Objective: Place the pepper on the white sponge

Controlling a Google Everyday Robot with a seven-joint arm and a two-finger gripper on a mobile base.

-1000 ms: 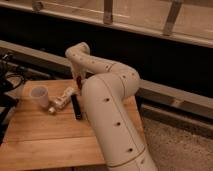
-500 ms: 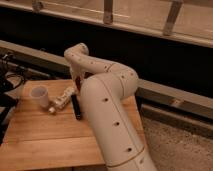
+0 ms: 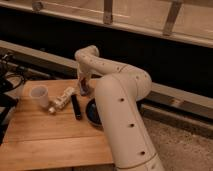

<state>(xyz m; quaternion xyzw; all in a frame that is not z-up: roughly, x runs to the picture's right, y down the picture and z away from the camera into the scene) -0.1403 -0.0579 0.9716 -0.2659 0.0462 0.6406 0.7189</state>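
The big white arm (image 3: 125, 105) fills the middle of the scene, bent at the elbow and reaching back over the far edge of the wooden table (image 3: 45, 145). From where I stand, almost nothing has shifted over the last second: the arm has moved only a little and everything on the table lies where it did. I take that as a small move over the work spot, not a carry, so the task does not look any further along.

In front of the arm's base sits a dark bowl (image 3: 93, 111), partly hidden. To its left lie a black marker-like stick (image 3: 76, 106), a small pale bottle on its side (image 3: 61, 99), and a white cup (image 3: 39, 95) standing upright.

The gripper (image 3: 84, 89) hangs low at the table's back edge, just beyond the stick. I cannot pick out the pepper or the white sponge anywhere; they may be behind the arm.
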